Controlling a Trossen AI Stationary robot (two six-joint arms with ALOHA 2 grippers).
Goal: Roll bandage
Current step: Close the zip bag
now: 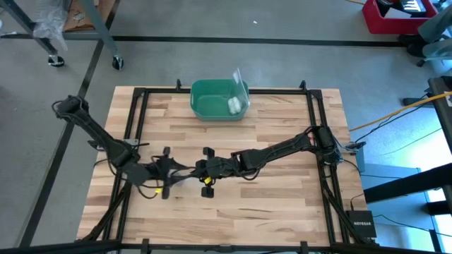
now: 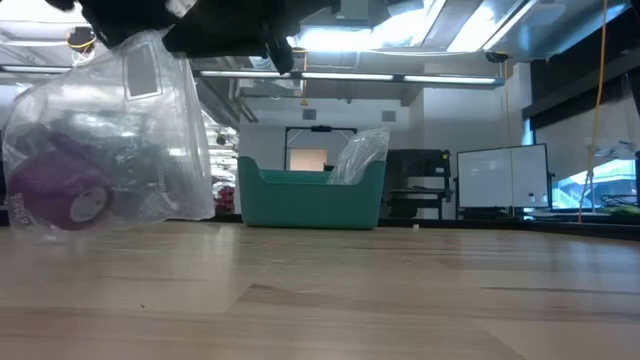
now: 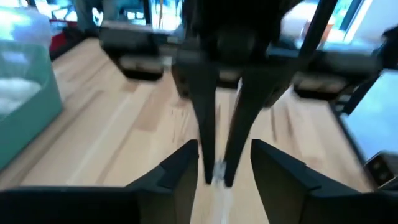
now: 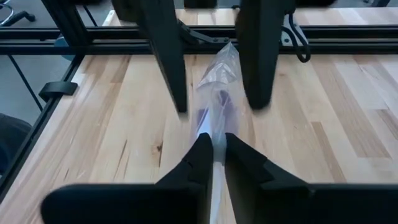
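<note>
A clear plastic bag (image 2: 120, 140) holding the purple bandage (image 2: 58, 192) hangs above the table (image 2: 400, 290). The right gripper (image 4: 214, 146) pinches its edge. The left gripper (image 3: 221, 163) stands spread around it.

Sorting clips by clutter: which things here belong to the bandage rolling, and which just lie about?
Job:
- purple bandage, rolled, inside the clear plastic bag
- right hand, shut on the bag's edge
- left hand, open around it

Lying about:
- green bin
- white roll inside it

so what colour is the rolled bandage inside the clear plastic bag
Purple, a soft fabric rolled bandage inside the clear plastic bag; the low view shows it best.
</note>
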